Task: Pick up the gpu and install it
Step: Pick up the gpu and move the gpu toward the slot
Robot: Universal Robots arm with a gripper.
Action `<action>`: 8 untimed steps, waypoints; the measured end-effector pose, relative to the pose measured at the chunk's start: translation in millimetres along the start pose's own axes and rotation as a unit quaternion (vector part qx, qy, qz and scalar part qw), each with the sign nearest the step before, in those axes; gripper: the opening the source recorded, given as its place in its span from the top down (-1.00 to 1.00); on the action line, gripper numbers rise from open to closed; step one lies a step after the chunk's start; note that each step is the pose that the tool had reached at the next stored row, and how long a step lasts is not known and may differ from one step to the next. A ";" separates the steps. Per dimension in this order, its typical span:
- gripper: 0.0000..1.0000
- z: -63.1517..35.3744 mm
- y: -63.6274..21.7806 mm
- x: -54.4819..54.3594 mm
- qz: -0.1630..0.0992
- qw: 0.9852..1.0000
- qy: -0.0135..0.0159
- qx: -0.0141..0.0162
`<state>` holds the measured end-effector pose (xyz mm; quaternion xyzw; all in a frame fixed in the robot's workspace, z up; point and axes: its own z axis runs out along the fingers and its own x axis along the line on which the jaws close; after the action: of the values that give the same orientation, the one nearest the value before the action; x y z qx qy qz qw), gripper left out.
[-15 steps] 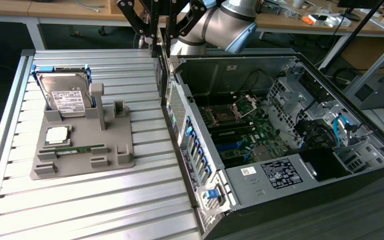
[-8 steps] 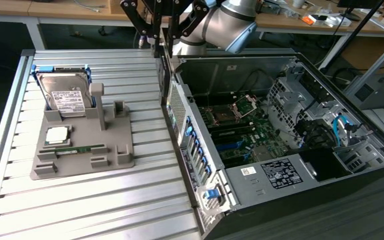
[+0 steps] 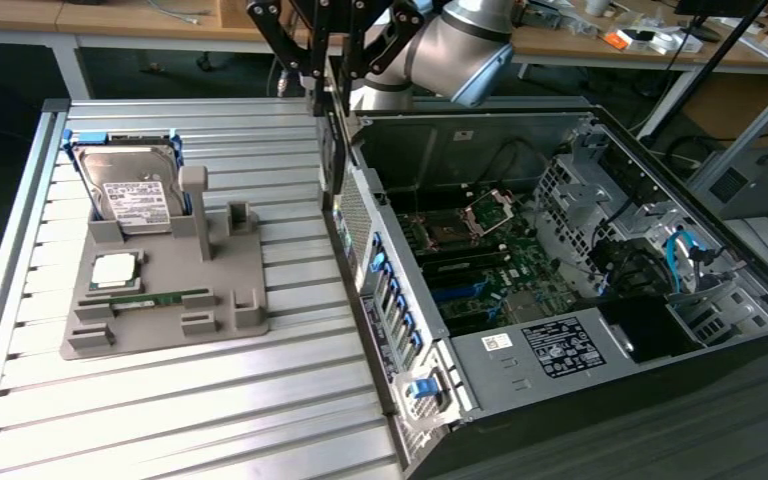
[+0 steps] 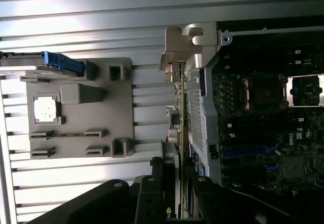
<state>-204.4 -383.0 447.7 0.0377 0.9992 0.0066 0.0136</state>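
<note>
I am grasping the gpu [image 3: 335, 150], a thin dark circuit card with a silvery metal bracket along one end. My end effector [image 3: 328, 85] is clamped on its upper edge, so the card hangs edge-down beneath me. From my wrist view the gpu [image 4: 176, 107] is a narrow strip running away from my end effector [image 4: 174, 183], with the bracket at its far end. It sits over the line where the slatted aluminium counter [image 3: 197, 400] meets the perforated side wall of the open black computer tower [image 3: 558, 250]. I cannot tell whether the card's lower edge is clear of that wall or brushing it.

The step in hand, as I judge it, is carrying the card across into the case. Doing it well means keeping the card plumb and my grip square, so it does not swing or twist. Its lower edge should stay above the wall, and its long edge parallel with the blue slots [image 3: 471, 295] on the board. The bracket end should face the panel with the blue tabs. Any skew now would probably carry through to seating.

My arm comes in from the far side of the scene, its grey joint [image 3: 471, 50] low behind the case. My wrist is turned straight down, with the fingers vertical.

On the exterior view's left, well apart from me, the grey moulded holder [image 3: 231, 320] carries the boxy silver hard drive [image 3: 131, 190] and the slim green memory stick [image 3: 157, 297].
</note>
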 end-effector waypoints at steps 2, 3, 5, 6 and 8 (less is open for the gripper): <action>0.47 0.2 0.0 -1.4 0.000 1.000 0.000 0.000; 0.47 0.2 0.0 -2.0 0.000 1.000 0.000 0.000; 0.47 0.4 0.0 -3.3 0.000 1.000 0.000 0.000; 0.47 0.5 0.0 -4.2 0.000 1.000 0.000 0.000; 0.47 0.6 0.0 -5.6 0.000 1.000 0.000 0.000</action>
<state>-198.8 -383.4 447.3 0.0377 0.9992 0.0066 0.0136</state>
